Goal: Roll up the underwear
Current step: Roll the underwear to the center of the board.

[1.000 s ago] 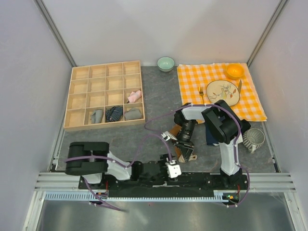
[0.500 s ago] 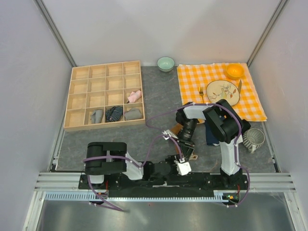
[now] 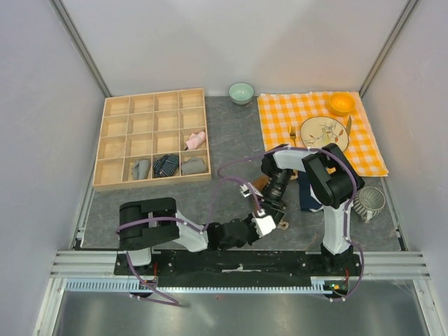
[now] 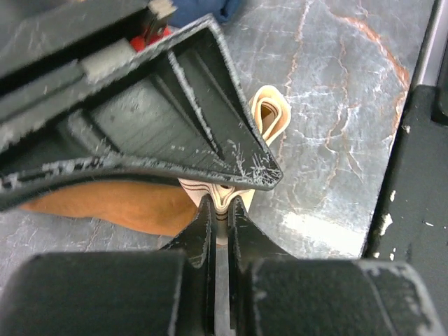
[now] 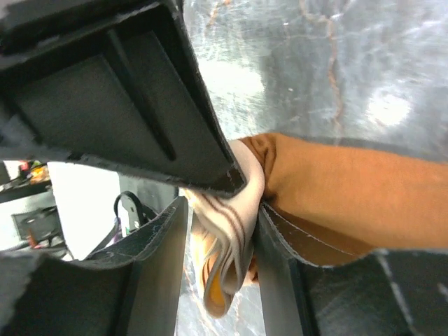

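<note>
The rust-brown underwear lies on the grey table between the two arms, mostly hidden under them in the top view. In the left wrist view its orange body lies to the left and its tan band stands up in a loop. My left gripper is shut on a fold of that band. My right gripper stands open astride the same band, which rests against one finger; the orange cloth spreads to the right. The two grippers' fingers nearly touch.
A wooden compartment tray holding rolled bundles sits at the back left. At the right are an orange checked cloth with a plate and an orange bowl. There are also a green bowl, a grey mug and a dark blue garment.
My left arm has swung right along the front edge to the underwear and its gripper has shut on the tan band. The right gripper's jaws have opened wider.
</note>
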{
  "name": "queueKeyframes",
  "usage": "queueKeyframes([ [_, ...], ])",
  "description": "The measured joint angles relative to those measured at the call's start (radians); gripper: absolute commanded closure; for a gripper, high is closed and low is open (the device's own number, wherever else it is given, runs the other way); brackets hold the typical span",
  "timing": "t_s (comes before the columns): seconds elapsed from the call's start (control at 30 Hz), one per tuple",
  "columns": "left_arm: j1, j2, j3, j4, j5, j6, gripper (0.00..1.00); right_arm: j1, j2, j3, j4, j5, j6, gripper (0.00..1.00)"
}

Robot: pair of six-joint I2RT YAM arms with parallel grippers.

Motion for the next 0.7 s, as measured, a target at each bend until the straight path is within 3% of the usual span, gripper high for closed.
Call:
queueKeyframes([
  [0.5, 0.261, -0.043, -0.039, -0.024, 0.454, -0.397, 0.98, -0.178, -0.248, 0.103, 0.023, 0.047, -0.071, 0.48],
  [0.7, 0.418, 0.037, 0.001, -0.016, 0.69, -0.639, 0.98, -0.176, -0.57, -0.123, 0.041, 0.021, -0.342, 0.4],
])
